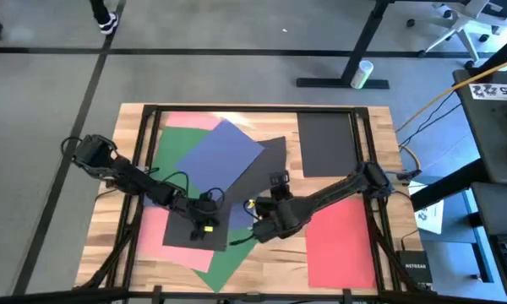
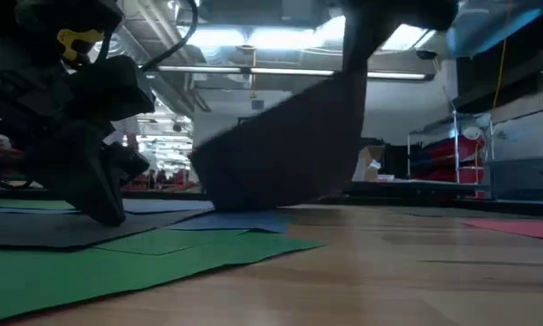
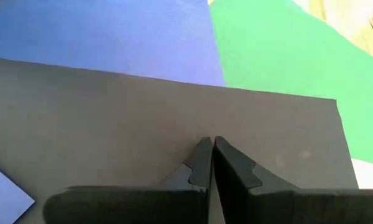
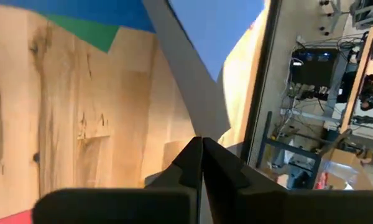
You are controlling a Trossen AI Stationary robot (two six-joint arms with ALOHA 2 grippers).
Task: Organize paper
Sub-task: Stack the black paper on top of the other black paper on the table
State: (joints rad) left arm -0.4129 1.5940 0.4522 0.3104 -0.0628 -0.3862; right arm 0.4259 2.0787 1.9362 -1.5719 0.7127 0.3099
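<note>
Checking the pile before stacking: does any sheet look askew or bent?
Yes. The overlapping sheets at the table's middle lie fanned at different angles, and the right gripper pinches a black sheet, lifting it into a curl off the table.

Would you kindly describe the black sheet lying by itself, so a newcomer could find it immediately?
On the wooden table, look to the far right corner. The black sheet lies flat there, apart from the central overlapping pile, with the red sheet nearer; unlike the other black sheets, no gripper touches it.
</note>
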